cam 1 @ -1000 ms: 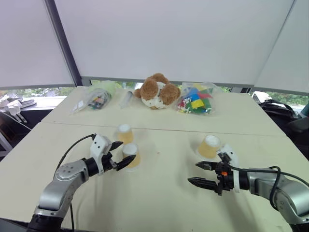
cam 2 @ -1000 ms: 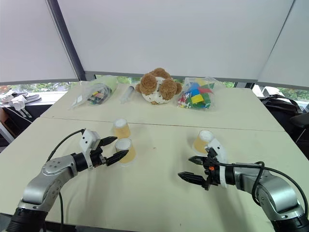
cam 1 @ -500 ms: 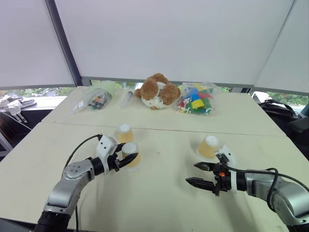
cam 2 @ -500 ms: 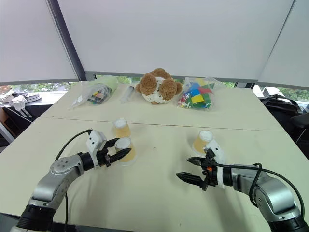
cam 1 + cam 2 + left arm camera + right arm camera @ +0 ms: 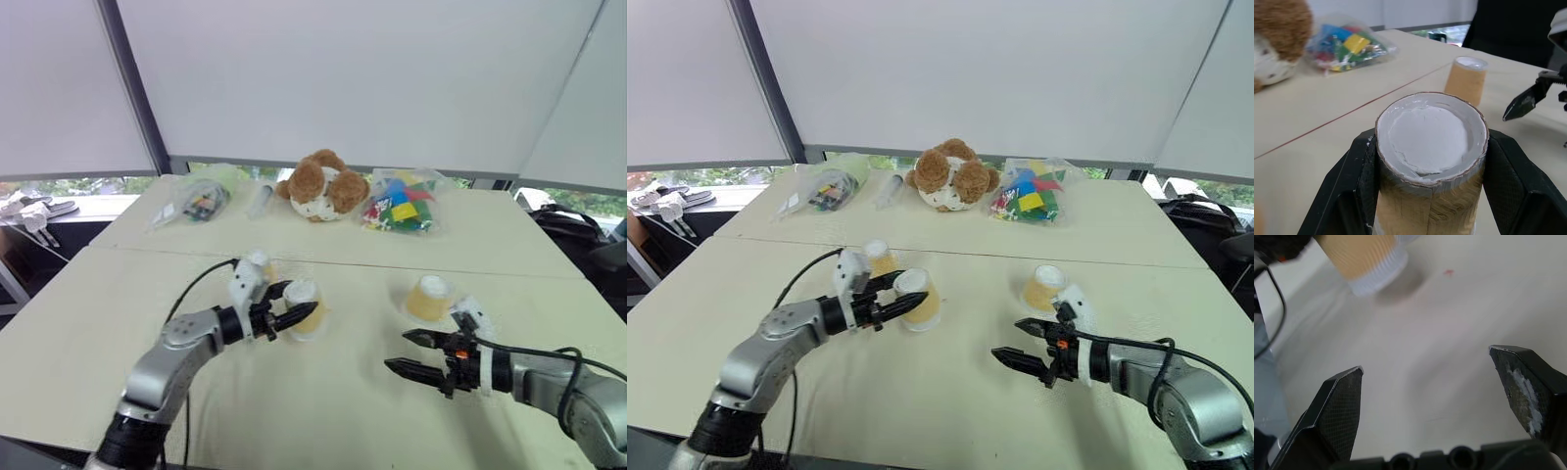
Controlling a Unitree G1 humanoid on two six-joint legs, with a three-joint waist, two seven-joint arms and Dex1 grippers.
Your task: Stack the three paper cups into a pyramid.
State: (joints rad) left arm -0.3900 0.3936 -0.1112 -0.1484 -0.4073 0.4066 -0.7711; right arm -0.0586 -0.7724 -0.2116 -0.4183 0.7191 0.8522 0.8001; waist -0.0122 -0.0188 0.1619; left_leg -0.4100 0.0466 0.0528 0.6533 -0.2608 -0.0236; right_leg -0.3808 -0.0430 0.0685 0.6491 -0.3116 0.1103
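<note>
My left gripper [image 5: 295,306] is shut on one of the paper cups [image 5: 304,292], which stands upside down with its white base up, low over the table's middle; I cannot tell whether it touches the table. In the left wrist view this held cup [image 5: 1430,147] sits between the two black fingers. A second cup [image 5: 257,261] stands just behind the left gripper, partly hidden by it. The third cup [image 5: 428,297] stands upside down at the right. Just in front of that cup, my right gripper [image 5: 404,353] hovers open with nothing between its fingers [image 5: 1337,406].
At the back of the table lie a brown teddy bear [image 5: 318,186], a clear bag of coloured blocks [image 5: 397,206], another clear bag [image 5: 196,201] and a clear tube [image 5: 258,199]. A dark bag [image 5: 554,211] sits beyond the table's right end.
My left gripper has shut on the nearer cup and carried it to the right, away from the cup behind it. The right gripper has stayed open and about where it was.
</note>
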